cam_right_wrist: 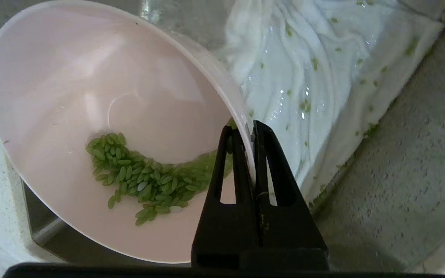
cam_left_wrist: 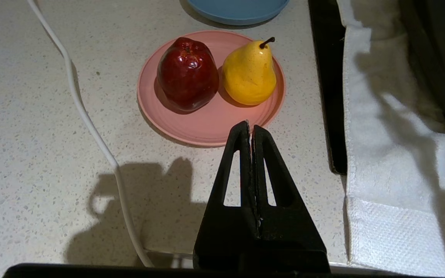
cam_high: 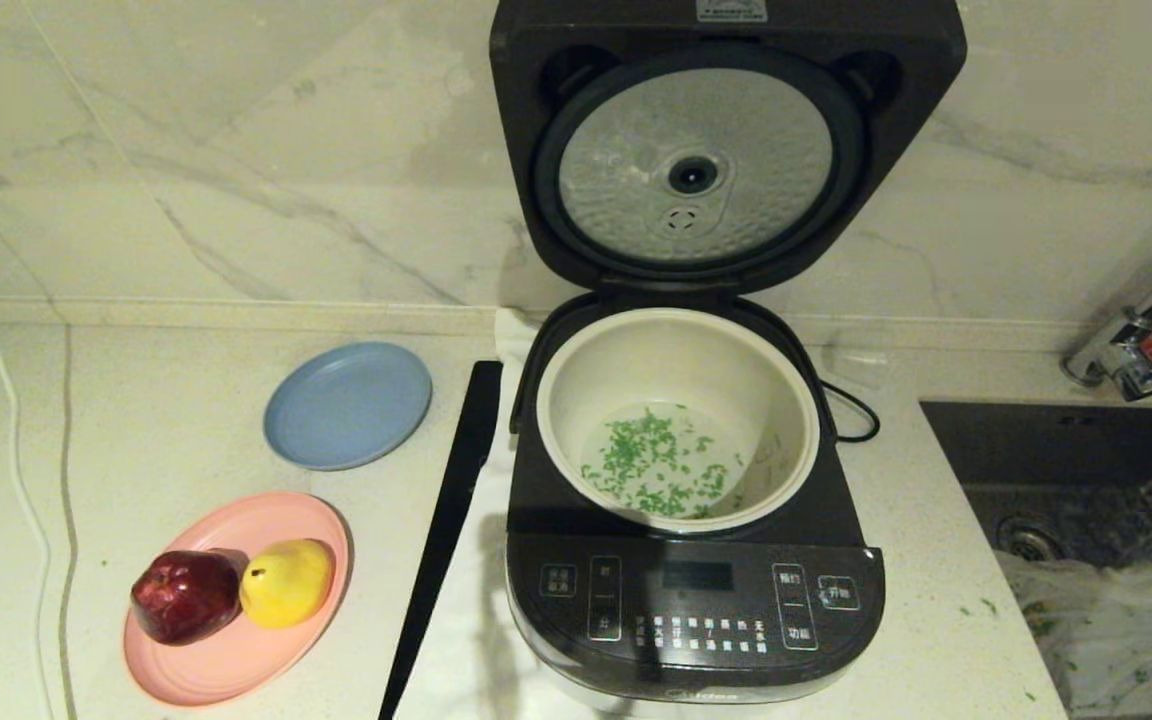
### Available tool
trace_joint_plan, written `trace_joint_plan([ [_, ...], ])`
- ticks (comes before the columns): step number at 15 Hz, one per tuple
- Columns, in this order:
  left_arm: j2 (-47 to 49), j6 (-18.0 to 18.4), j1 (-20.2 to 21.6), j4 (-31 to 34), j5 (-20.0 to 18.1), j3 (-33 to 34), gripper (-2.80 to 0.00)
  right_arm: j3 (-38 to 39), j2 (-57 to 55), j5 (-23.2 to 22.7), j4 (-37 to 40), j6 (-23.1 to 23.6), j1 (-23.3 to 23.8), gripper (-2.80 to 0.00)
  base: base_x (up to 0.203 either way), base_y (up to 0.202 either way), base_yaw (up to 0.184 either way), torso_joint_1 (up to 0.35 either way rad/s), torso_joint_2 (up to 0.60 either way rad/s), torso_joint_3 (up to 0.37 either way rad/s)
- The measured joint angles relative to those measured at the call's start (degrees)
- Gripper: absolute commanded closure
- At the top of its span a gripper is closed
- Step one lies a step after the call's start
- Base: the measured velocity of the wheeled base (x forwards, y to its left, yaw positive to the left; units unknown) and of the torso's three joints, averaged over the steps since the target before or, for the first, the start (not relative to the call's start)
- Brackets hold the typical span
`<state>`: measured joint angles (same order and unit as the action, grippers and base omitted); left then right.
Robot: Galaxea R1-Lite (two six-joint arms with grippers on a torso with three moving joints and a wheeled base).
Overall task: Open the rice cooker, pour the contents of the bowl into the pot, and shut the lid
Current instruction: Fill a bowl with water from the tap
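The rice cooker (cam_high: 696, 600) stands at the middle of the counter with its lid (cam_high: 726, 150) swung upright, dimpled silver disc facing me. Inside it, the cream pot (cam_high: 676, 350) has green grains (cam_high: 661, 460) scattered over its bottom. Neither arm shows in the head view. In the right wrist view my right gripper (cam_right_wrist: 252, 127) is shut on the rim of the pale pink bowl (cam_right_wrist: 91, 77), tilted over the sink, with a small heap of green grains (cam_right_wrist: 145, 181) in it. My left gripper (cam_left_wrist: 250, 129) is shut and empty above the counter near the pink plate (cam_left_wrist: 207, 127).
Left of the cooker lie a blue plate (cam_high: 348, 403), a pink plate (cam_high: 216, 670) with a red apple (cam_high: 186, 595) and yellow pear (cam_high: 286, 580), a black strip (cam_high: 446, 530) and a white cable (cam_left_wrist: 91, 123). The sink (cam_high: 1066, 450) at the right holds a white cloth (cam_high: 1116, 610).
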<state>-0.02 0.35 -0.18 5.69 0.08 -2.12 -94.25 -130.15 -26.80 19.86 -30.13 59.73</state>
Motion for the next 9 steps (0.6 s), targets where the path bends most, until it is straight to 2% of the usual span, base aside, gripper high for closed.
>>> trace_joint_plan([
  [6,0.0,0.0,0.0,0.0,0.0,0.0,0.00,-3.7,-1.1,2.1,0.3,-1.8,-2.6,0.00,0.000,0.000,0.000,0.000,0.00,0.000],
  [9,0.0,0.0,0.0,0.0,0.0,0.0,0.00,-6.2,-2.1,3.4,0.4,-4.3,-3.3,0.00,0.000,0.000,0.000,0.000,0.00,0.000],
])
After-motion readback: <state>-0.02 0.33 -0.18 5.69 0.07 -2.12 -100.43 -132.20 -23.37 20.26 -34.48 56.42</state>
